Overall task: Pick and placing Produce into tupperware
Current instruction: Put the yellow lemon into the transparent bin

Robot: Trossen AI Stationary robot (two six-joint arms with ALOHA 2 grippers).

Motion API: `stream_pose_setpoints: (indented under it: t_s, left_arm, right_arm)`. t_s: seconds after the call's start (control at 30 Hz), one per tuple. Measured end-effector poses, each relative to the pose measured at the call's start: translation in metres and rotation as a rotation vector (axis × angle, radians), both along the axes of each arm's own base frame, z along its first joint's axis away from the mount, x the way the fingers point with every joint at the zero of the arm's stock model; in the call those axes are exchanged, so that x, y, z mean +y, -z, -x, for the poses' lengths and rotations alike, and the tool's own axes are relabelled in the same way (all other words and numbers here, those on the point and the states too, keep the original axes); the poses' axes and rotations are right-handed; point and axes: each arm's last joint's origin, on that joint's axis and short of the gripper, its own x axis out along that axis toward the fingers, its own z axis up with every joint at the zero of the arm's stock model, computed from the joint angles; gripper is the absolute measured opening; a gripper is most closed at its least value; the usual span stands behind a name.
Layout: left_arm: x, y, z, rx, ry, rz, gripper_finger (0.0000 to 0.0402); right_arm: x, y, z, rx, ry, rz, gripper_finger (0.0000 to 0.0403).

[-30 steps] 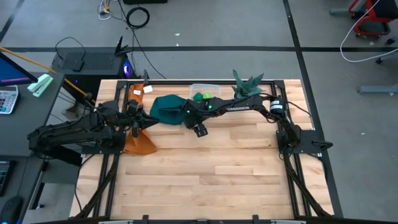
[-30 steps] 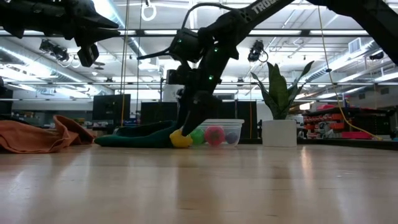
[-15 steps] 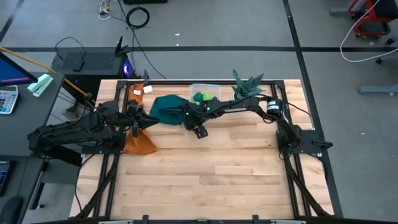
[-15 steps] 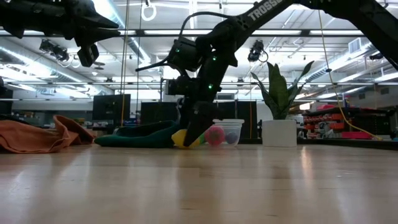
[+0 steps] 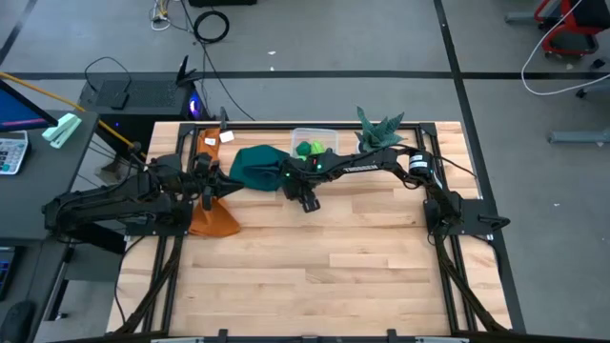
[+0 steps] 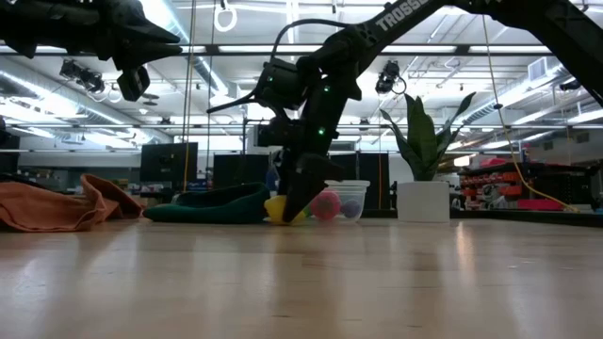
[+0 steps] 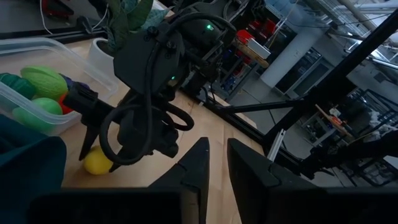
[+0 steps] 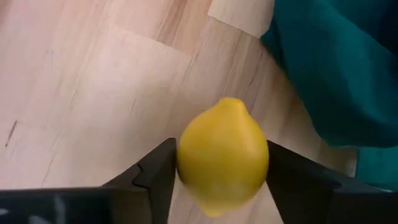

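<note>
A yellow toy lemon (image 8: pixel 222 155) lies at the near edge of a teal cloth (image 5: pixel 255 167), in front of the clear tupperware (image 5: pixel 313 143). My right gripper (image 5: pixel 305 197) is down at the lemon, one finger on each side of it. The tupperware (image 7: pixel 37 81) holds the light green, dark green, purple and red pieces. My left gripper (image 7: pixel 216 163) hangs high over the orange cloth (image 5: pixel 214 217), empty, with a narrow gap between its fingers. My right gripper pinches the lemon's two opposite sides (image 8: pixel 186 163) between its two fingers (image 8: pixel 155 177). The fingers come from above, slanting down from the table's right. The lemon's pointed end faces away from the wrist. In the low view the lemon (image 6: pixel 275 209) sits at table level; whether it is lifted I cannot tell.
A white pot with a green plant (image 6: pixel 422 200) stands to the right of the tupperware at the far edge. The teal cloth lies to the left of the lemon, the orange cloth at the table's left. Bare wood (image 5: pixel 324 267) fills the near half.
My right gripper has lowered a little onto the lemon. The lemon has stayed where it was.
</note>
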Motion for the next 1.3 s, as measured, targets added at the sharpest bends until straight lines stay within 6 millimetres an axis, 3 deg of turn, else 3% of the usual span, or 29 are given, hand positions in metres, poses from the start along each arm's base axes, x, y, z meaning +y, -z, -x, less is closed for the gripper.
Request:
stream_pose_setpoints:
  t_s: [0.2,0.37,0.73,0.97,1.3]
  left_arm:
    - [0.0,0.0,0.0,0.0,0.0,0.0,0.0068]
    - [0.0,0.0,0.0,0.0,0.0,-0.002,0.0064]
    - [0.0,0.0,0.0,-0.002,-0.004,-0.003,0.0068]
    - [0.0,0.0,0.0,-0.005,-0.007,-0.004,0.0062]
    - [0.0,-0.001,0.0,-0.011,-0.006,-0.005,0.0068]
  right_arm:
    - [0.0,-0.001,0.0,-0.007,0.04,-0.018,0.0149]
    - [0.0,-0.007,-0.001,-0.006,0.042,-0.018,0.0142]
    - [0.004,-0.066,-0.005,-0.13,0.054,0.046,0.0156]
    - [-0.019,-0.095,-0.009,-0.206,0.137,0.128,0.0157]
    - [-0.067,-0.095,0.006,-0.173,0.38,0.198,0.0157]
